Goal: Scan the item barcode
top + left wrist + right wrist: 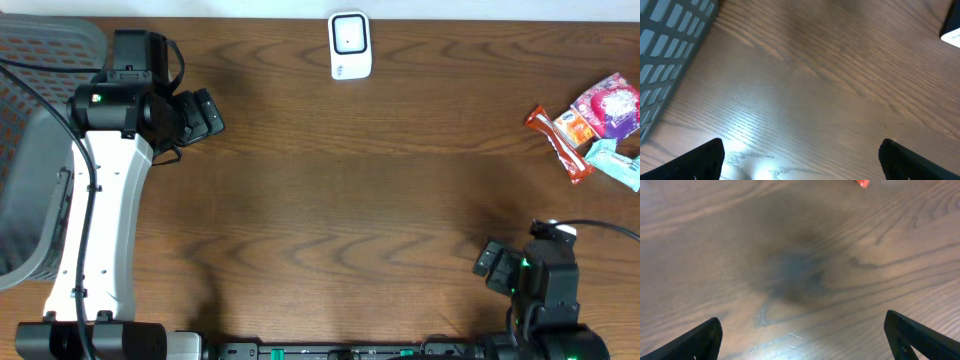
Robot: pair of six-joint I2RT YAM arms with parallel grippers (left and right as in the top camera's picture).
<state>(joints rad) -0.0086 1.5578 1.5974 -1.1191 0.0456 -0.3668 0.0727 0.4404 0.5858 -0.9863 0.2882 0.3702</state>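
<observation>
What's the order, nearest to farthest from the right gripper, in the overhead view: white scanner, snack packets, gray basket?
From the right gripper:
1. snack packets, by the table's right edge.
2. white scanner, top centre.
3. gray basket, far left.

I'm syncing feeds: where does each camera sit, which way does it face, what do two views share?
Overhead: above the table, facing down; scanner, snack packets, basket, left arm, right arm.
Left wrist: on the left arm, facing the wood; open left gripper at bottom.
Right wrist: on the right arm, same; open right gripper at bottom.
Shared: basket and scanner, in overhead and left wrist.
</observation>
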